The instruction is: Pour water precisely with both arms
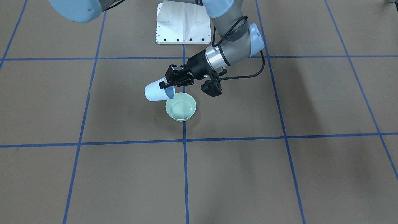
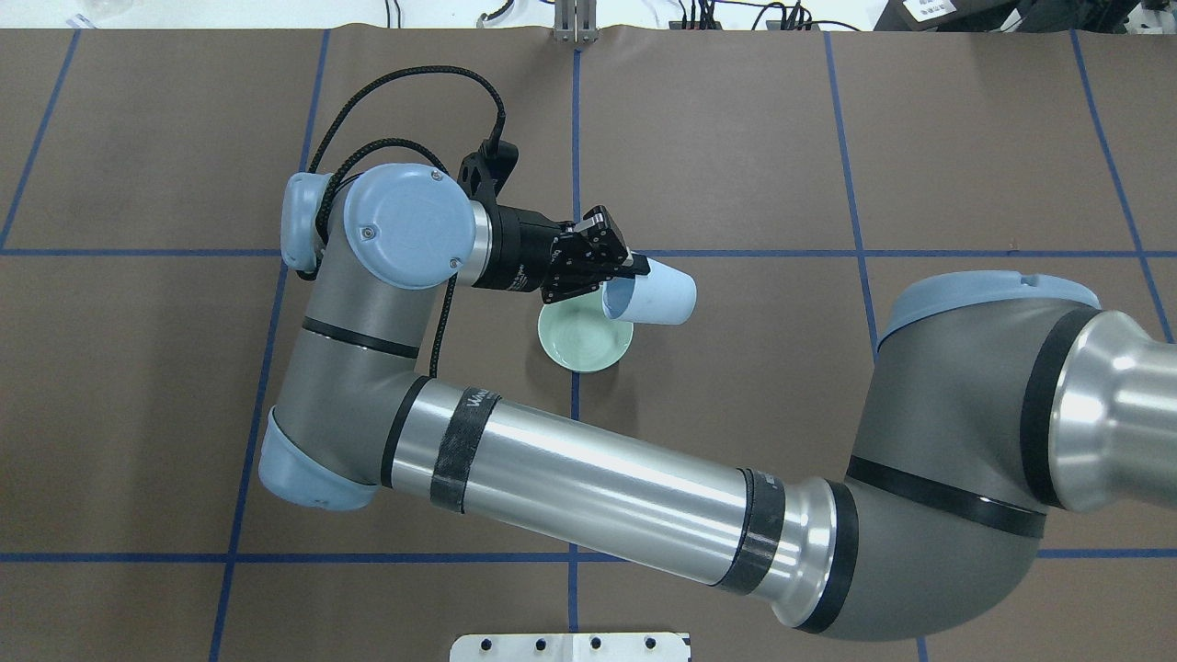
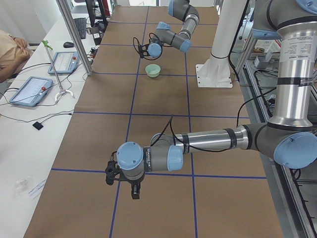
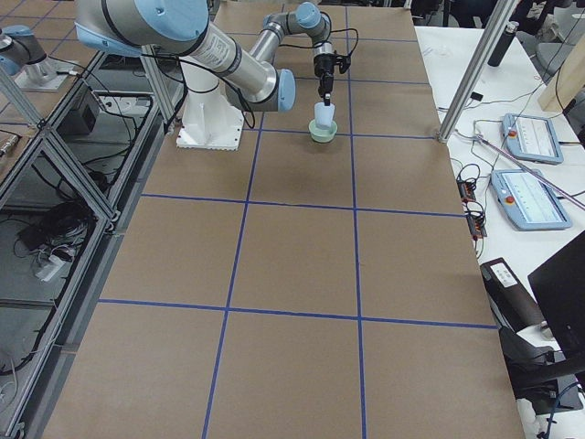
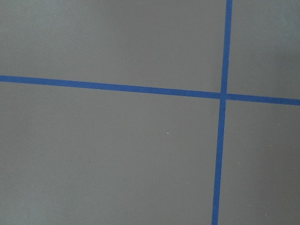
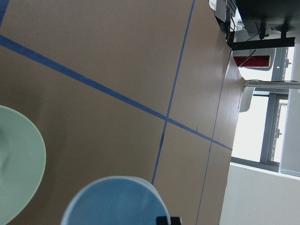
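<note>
My right gripper is shut on the rim of a light-blue cup. The cup is tipped almost onto its side, with its mouth over the edge of a pale-green bowl on the table. The overhead view shows the same: gripper, cup, bowl. The water shows only as a faint glossy patch in the bowl; I see no stream. The right wrist view shows the cup's rim and the bowl. My left gripper hangs low over bare table far from the bowl; I cannot tell whether it is open or shut.
The white pedestal stands just behind the bowl, at the robot's side of the table. Blue tape lines grid the brown table. A side table with tablets and an aluminium post runs along the far edge.
</note>
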Robot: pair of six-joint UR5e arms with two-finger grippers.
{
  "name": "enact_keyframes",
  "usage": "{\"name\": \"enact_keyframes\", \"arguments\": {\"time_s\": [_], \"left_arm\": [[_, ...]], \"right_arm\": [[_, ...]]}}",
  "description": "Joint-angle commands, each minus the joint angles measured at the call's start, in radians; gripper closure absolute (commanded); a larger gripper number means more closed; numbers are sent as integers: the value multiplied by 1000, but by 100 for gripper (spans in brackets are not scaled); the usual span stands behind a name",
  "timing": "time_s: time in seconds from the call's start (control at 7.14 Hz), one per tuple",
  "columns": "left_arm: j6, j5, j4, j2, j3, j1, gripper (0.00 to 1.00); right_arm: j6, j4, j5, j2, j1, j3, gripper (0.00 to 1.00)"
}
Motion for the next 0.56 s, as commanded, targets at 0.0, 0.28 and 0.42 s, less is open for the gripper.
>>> {"name": "enact_keyframes", "arguments": {"time_s": [0.0, 0.28, 0.42], "left_arm": [[1, 0, 0, 0, 2, 0, 0], [1, 0, 0, 0, 14, 0, 0], [1, 0, 0, 0, 17, 0, 0]], "right_arm": [[5, 0, 8, 42, 1, -91, 100], [9, 2, 28, 77, -1, -147, 100], [11, 2, 29, 90, -1, -171, 100]]}}
